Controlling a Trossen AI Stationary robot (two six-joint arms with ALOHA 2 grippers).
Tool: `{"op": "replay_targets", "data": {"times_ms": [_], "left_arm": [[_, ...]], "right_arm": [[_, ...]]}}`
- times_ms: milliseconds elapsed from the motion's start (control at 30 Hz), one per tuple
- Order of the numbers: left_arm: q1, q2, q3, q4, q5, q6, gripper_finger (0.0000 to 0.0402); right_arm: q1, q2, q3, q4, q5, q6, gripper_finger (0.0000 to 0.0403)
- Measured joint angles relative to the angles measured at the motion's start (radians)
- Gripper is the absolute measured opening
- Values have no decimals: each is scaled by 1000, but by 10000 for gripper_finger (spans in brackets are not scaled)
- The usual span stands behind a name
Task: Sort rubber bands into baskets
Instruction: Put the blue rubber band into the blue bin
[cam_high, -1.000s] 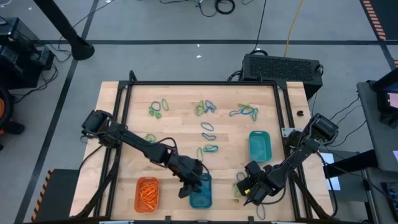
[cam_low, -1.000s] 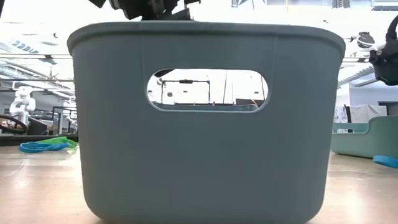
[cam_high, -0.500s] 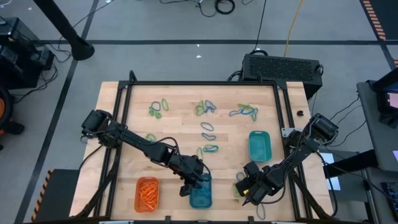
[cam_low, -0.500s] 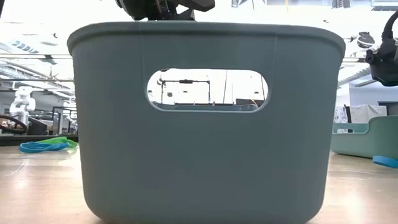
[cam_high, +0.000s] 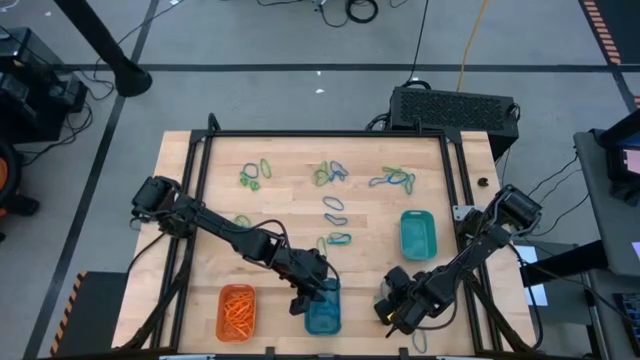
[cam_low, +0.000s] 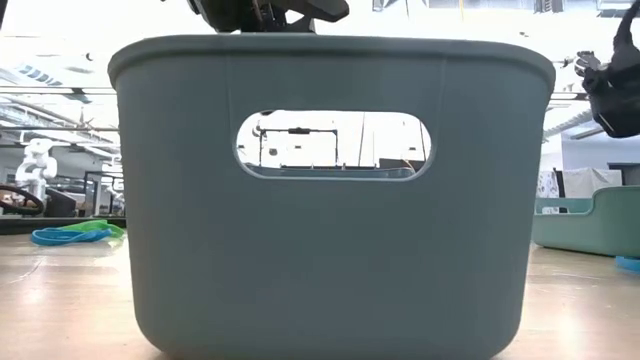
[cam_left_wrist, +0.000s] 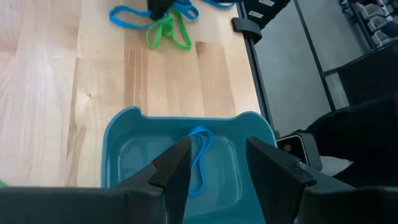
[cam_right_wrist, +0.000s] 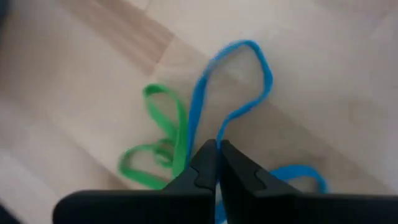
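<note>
Right wrist view: right gripper (cam_right_wrist: 217, 163) is pinched closed on a floppy blue band (cam_right_wrist: 239, 81); green band (cam_right_wrist: 163, 134) at 9 o'clock could snag.

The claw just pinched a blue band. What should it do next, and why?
Probably lift a little. The right gripper is shut on a blue rubber band lying against a green rubber band on the table. A small rise would show whether only the blue one comes up.
</note>
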Motion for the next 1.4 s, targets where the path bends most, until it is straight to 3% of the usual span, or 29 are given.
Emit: {"op": "replay_targets", "data": {"times_ms": [400,533,700,900,1167,1400], "left_arm": [[9,0,-1,60,20,-2,160],[28,0,-1,64,87,-31,160],[65,1,-2,175,258,-130,160],[109,1,-2,262,314,-191,160],[138,0,-2,293,420,-206,160],[146,-3,-2,284,401,-215,160]], "right_arm": [[-50,-1,141,-182,75,-115,1],[-65,-2,218,-291,95,-172,0],[-71,-3,335,-424,151,-257,0],[-67,-4,447,-541,182,-299,0],[-21,-5,505,-551,210,-314,0],[6,-5,516,-471,304,-347,0]]}}
